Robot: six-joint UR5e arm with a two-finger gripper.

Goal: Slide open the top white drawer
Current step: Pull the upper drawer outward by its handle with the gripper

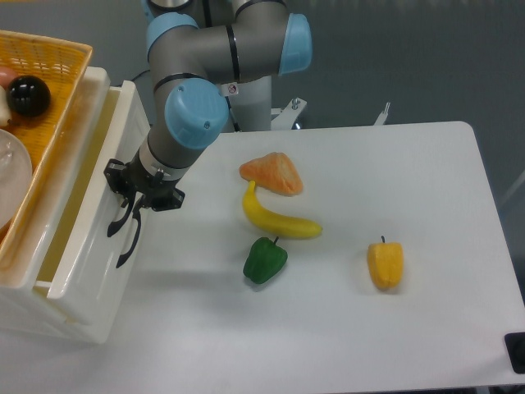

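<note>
The gripper [131, 205] is clamped on the top white drawer's [90, 238] black handle [125, 232]; no legible writing.

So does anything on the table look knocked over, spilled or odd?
Nothing stands out. The banana, green pepper and yellow pepper lie apart and intact; the top white drawer is partly out, as intended.
</note>
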